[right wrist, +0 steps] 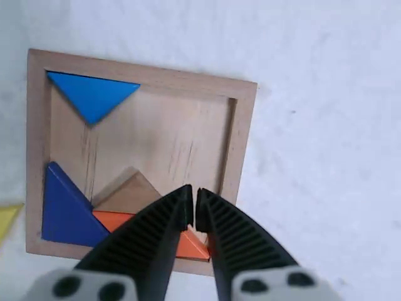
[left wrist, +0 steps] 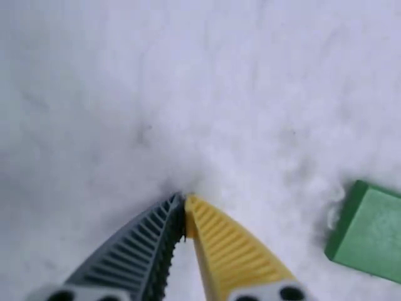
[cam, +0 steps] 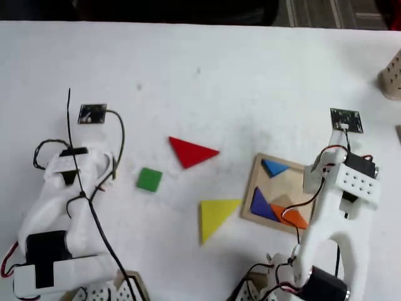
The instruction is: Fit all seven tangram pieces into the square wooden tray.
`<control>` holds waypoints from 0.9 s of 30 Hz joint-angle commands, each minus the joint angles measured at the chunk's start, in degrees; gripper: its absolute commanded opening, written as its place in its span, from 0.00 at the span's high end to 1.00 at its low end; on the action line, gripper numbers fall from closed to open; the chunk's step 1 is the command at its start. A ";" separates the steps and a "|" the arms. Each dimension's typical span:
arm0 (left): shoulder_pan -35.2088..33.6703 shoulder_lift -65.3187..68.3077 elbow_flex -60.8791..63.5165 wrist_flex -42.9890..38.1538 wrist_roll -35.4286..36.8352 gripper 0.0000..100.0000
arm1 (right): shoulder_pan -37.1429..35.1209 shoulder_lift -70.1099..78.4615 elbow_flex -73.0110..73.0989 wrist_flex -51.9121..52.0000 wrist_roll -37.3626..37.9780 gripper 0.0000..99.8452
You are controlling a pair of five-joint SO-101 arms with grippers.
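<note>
The square wooden tray [cam: 254, 182] lies right of centre, under the right arm [cam: 341, 188]. In it are a light blue triangle [right wrist: 93, 94], a dark blue triangle [right wrist: 62, 210], an orange piece [right wrist: 116, 221] and a wood-coloured piece [right wrist: 128, 191]. My right gripper [right wrist: 193, 191] is shut and holds nothing, just above the tray's orange corner. On the white table lie a red triangle [cam: 191, 152], a yellow triangle [cam: 216, 215] and a green square [cam: 150, 179]. My left gripper [left wrist: 183, 199] is shut on nothing, its tips close to the bare table, a short way from the green square [left wrist: 369, 232].
Two small black boards [cam: 93, 113] [cam: 346, 119] sit at the ends of the arms. A pegged wooden object [cam: 391, 75] stands at the far right edge. Black cable [cam: 94, 213] runs over the left arm [cam: 69, 188]. Bare table stretches across the back.
</note>
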 commanded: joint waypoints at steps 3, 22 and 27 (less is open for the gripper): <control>-0.40 -0.04 -2.73 -1.23 -0.26 0.98 | 0.92 -3.82 -0.44 4.44 4.48 0.98; -0.13 0.04 -2.81 -1.23 -0.26 0.97 | 19.74 -13.32 6.33 4.97 13.54 0.98; -0.31 0.04 -2.73 -1.23 -0.26 0.98 | 21.32 -12.88 7.03 -0.04 14.07 0.98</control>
